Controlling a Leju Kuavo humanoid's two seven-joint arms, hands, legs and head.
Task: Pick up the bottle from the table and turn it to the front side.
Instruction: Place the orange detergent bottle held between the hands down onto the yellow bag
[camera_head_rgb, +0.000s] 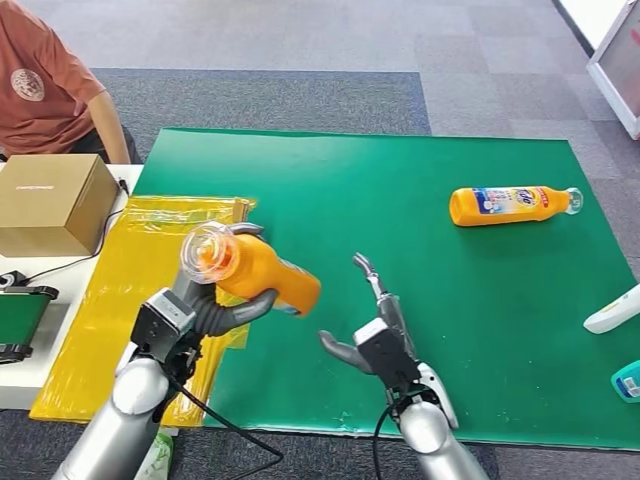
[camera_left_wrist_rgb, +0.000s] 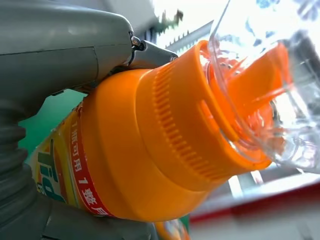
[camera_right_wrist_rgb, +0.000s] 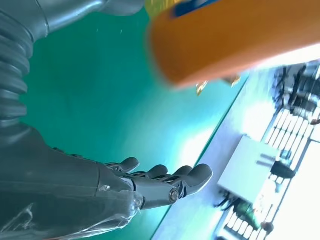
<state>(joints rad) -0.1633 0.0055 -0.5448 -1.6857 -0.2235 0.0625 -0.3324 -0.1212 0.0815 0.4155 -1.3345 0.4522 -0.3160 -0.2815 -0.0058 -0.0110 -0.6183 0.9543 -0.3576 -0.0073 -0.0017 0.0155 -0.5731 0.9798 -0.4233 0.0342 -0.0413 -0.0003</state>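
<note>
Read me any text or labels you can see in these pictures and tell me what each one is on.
"1瓶可用1整", then cut off: red band on the held orange bottle, gripped by the left hand.
Large letters beside that band: partly hidden, unreadable.
Lying bottle label: too small.
Cardboard box print: too small.
Person's shirt emblem: blurred.

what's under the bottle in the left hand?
The held bottle hangs above the green mat and the yellow sheet, gripped by the left hand. The surface directly beneath is covered by bottle and fingers.
</note>
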